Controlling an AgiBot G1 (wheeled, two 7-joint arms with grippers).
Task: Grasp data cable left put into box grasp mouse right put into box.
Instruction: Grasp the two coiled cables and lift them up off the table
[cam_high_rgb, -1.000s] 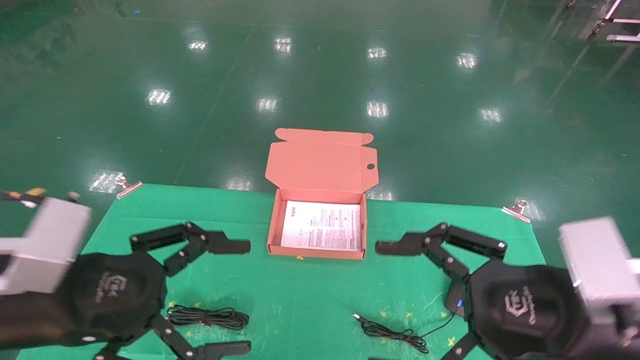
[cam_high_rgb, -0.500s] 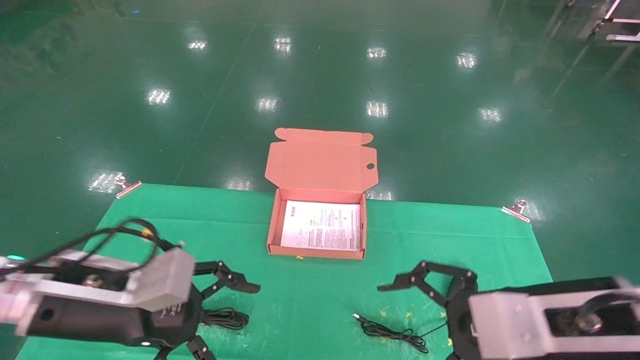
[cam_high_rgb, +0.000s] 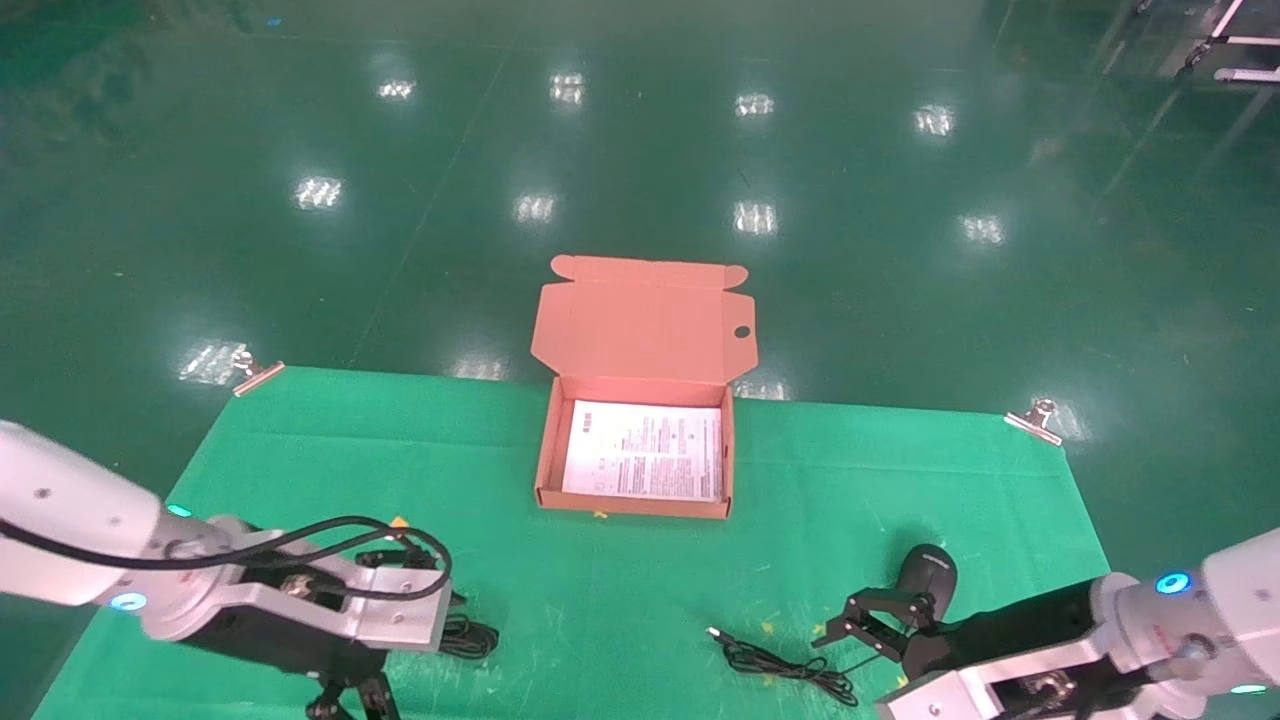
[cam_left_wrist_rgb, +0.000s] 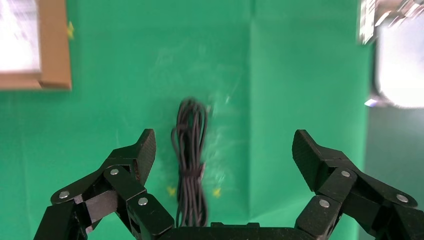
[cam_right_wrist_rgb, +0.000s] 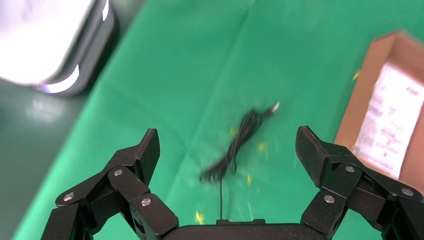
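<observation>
Fingers (cam_left_wrist_rgb: 140, 155) of left gripper (cam_left_wrist_rgb: 224, 155) spread wide w/ data cable (cam_left_wrist_rgb: 191, 165) lying on the table below, untouched; right gripper (cam_right_wrist_rgb: 227, 155) likewise spread.

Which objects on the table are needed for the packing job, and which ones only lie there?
For the job:
- data cable, on the table below the open left gripper's fingers
- mouse, near the open right gripper; its cord trails toward the middle
- box, lid open

Just there:
- metal clips on the green cloth's corners

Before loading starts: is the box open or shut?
Open. The box has its flap lid folded back, and the white sheet on its bottom shows.
</observation>
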